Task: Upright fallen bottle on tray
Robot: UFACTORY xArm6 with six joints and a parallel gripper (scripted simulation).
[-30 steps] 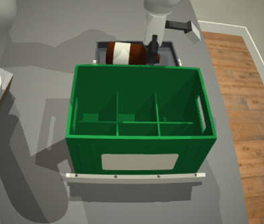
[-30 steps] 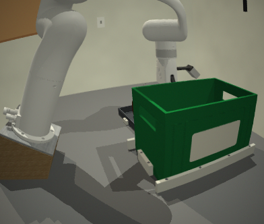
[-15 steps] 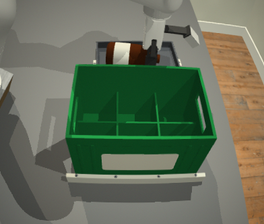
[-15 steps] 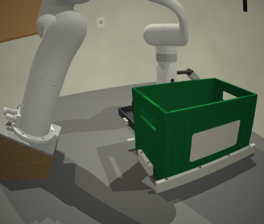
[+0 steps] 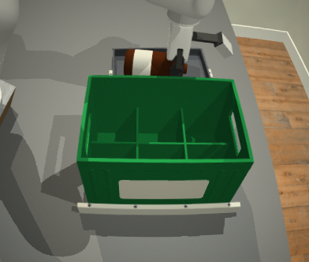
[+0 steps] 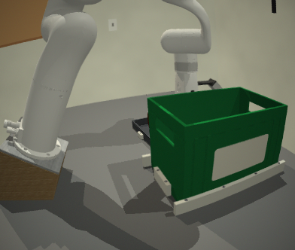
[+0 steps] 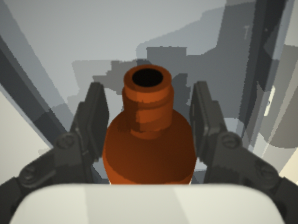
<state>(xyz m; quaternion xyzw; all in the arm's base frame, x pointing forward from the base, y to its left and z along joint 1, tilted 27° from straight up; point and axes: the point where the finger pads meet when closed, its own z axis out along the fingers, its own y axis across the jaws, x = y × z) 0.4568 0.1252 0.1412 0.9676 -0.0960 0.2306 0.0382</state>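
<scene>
The brown bottle (image 5: 159,65) (image 7: 150,160) with a white label lies on its side in the dark tray (image 5: 196,66) (image 7: 100,30), its neck to the right in the top view. In the exterior view the crate hides nearly all of it. My gripper (image 5: 177,68) (image 7: 148,98) is open, with one finger on each side of the bottle's neck and shoulder. In the wrist view a gap shows beside the neck on both sides; the fingers stand close to the wider shoulder. The tray looks level; its near side is hidden behind the crate.
The tall green crate (image 5: 106,185) (image 6: 201,150) stands level right in front of the tray, with dividers inside. A pale strip (image 5: 159,209) (image 6: 229,188) runs along its front foot. The robot's wooden base block (image 6: 26,177) stands at the left.
</scene>
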